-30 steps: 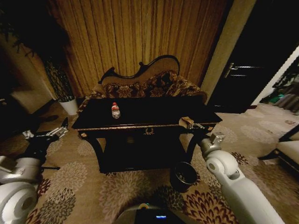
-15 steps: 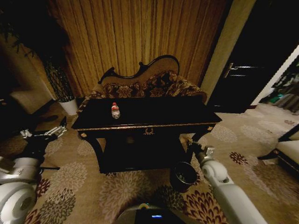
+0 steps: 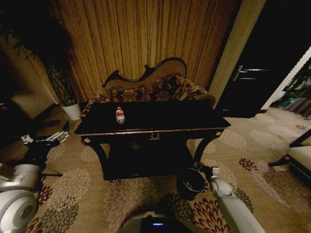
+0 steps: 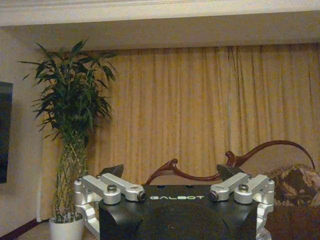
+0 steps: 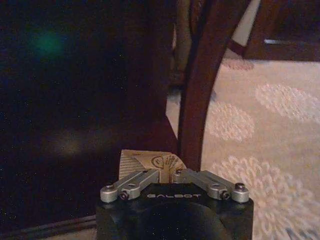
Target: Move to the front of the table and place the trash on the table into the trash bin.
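Right end effector (image 5: 166, 175) is clamped on the tan paper piece (image 5: 150, 161) just beside the trash bin (image 3: 190, 183).

Living room — sofa (image 3: 155, 90), curtains (image 3: 141, 39), carpet (image 3: 87, 194)

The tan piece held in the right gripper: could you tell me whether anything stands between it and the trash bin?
Nothing visible does. The right gripper, shut on the tan piece, hangs beside the trash bin, near its rim, past the table leg; the bin's mouth is open and uncovered.
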Motion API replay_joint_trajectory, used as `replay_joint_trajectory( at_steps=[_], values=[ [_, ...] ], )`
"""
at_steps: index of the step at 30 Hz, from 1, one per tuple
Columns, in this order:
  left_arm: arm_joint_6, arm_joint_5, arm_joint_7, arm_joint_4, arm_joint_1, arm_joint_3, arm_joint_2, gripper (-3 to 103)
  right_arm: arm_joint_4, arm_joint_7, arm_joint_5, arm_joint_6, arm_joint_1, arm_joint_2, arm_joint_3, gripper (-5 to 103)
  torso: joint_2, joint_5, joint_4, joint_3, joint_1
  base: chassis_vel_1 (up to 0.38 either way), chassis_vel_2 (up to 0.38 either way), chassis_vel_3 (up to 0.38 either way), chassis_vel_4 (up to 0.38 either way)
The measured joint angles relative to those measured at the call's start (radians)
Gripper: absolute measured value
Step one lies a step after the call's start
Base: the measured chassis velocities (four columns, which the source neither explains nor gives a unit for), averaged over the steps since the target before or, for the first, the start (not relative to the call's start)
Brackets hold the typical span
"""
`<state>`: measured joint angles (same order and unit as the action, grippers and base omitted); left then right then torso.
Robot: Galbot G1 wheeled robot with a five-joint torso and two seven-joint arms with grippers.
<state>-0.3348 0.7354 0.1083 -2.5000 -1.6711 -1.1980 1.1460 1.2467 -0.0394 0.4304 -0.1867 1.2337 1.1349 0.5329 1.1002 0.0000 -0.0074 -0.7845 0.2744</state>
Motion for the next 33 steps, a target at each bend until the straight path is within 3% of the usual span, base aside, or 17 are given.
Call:
replay_joint_trajectory(
  at_steps=[12, 24, 26, 30, 32, 33],
  values=[
    [0.000, -0.002, -0.002, 0.000, -0.004, 0.009, 0.006, 100, -0.036, -0.006, -0.019, 0.045, 0.004, 0.025, 0.005, -1, 0.000, 0.0000, 0.0001, 0.000, 0.000, 0.000, 0.000, 0.000, 0.000],
    [0.002, -0.002, -0.002, 0.000, -0.007, -0.002, 0.003, 100, -0.020, -0.006, -0.066, 0.072, 0.014, 0.032, 0.008, 37, 0.000, 0.0000, 0.0001, 0.000, 0.000, 0.000, 0.000, 0.000, 0.000],
    [0.002, -0.002, -0.002, 0.000, -0.005, -0.002, 0.001, 100, -0.016, -0.006, -0.074, 0.073, 0.014, 0.033, 0.008, 53, 0.000, -0.0001, 0.0001, 0.000, 0.000, 0.000, 0.000, 0.000, 0.000],
    [0.003, -0.001, -0.002, 0.000, -0.004, -0.002, -0.001, 100, -0.012, -0.006, -0.077, 0.073, 0.013, 0.033, 0.008, 59, 0.000, -0.0001, 0.0001, 0.000, 0.000, 0.000, 0.000, 0.000, 0.000],
    [0.003, -0.001, -0.002, 0.000, -0.004, -0.002, -0.002, 100, -0.009, -0.006, -0.078, 0.073, 0.012, 0.032, 0.009, 70, 0.000, 0.0000, 0.0001, 0.000, 0.000, 0.000, 0.000, 0.000, 0.000],
    [0.003, -0.001, -0.002, 0.000, -0.004, -0.002, -0.002, 100, -0.009, -0.006, -0.078, 0.073, 0.012, 0.032, 0.009, 70, 0.000, 0.0000, 0.0001, 0.000, 0.000, 0.000, 0.000, 0.000, 0.000]
  ],
)
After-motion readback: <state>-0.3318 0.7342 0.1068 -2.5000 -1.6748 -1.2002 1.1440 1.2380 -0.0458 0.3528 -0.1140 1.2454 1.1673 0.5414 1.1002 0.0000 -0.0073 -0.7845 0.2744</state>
